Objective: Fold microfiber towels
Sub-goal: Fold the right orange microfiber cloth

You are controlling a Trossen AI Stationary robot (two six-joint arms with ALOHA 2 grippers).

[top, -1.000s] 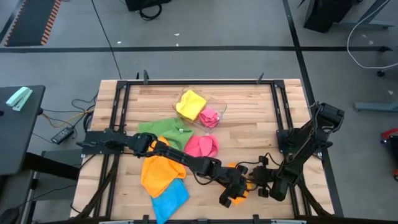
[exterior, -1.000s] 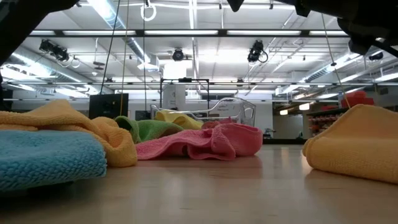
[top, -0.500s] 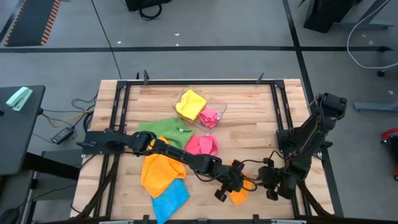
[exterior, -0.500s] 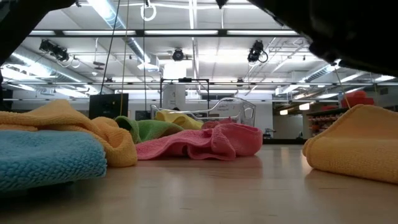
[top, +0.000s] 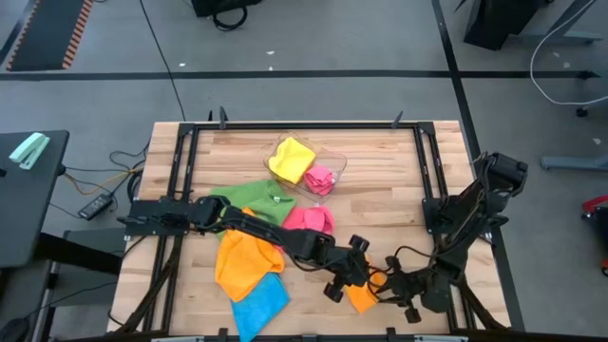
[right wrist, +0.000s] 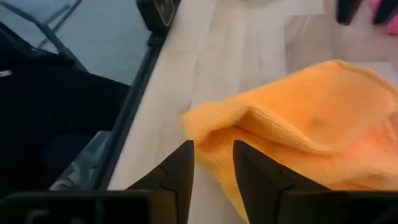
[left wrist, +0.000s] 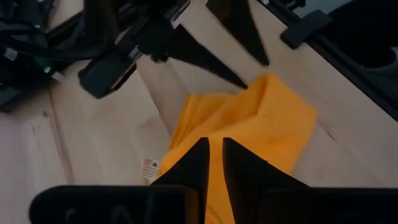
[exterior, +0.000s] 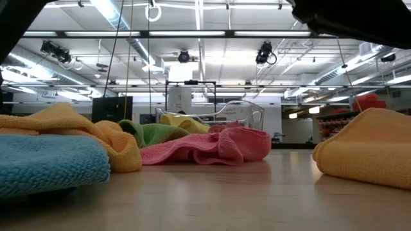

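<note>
Towel, orange, small, is lying between both grippers near the table's front edge. Left gripper is hovering just over it, jaws nearly closed, gripping nothing. Right gripper is facing its folded edge, jaws slightly parted, empty. Judgement: pinch one layer at a corner only. Whether fingertips are touching cloth is hidden.

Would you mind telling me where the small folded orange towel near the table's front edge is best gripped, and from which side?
Probably at the open corner of the small orange towel, where the layers part into a raised lip. The right gripper faces that lip, fingers slightly apart, so a low approach from its side suits. The left gripper hangs over the towel, fingers nearly together.
</note>
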